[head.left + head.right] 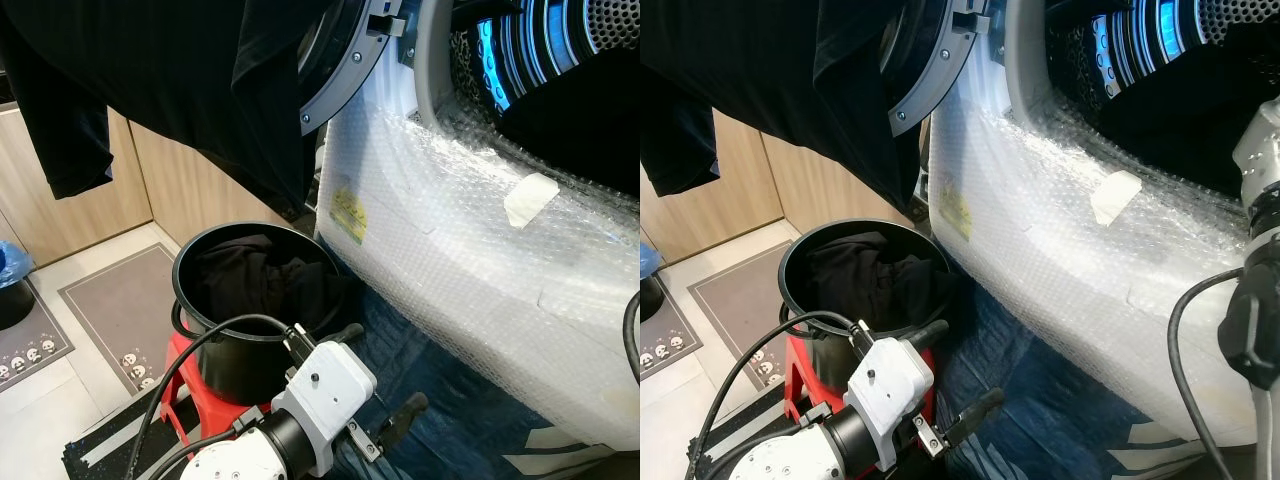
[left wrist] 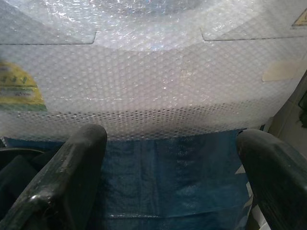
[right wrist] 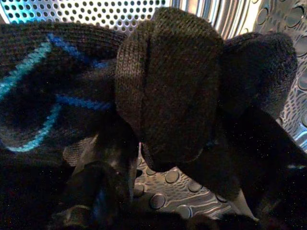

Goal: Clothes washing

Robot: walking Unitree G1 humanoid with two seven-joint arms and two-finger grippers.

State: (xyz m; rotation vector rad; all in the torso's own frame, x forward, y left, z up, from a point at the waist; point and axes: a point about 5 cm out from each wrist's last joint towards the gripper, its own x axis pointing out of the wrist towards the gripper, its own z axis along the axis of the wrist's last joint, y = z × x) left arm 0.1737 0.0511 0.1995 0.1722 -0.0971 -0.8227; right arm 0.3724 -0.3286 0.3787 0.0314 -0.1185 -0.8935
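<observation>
So the right gripper (image 3: 158, 158) is reaching inside the washer drum (image 3: 201, 17), fingers pinching a dark knit sock (image 3: 168, 81), probably to drop it there. The left gripper (image 1: 385, 385) is hanging spread and empty beside the black bucket (image 1: 215, 355), where more dark clothes (image 1: 250, 275) are waiting.
</observation>
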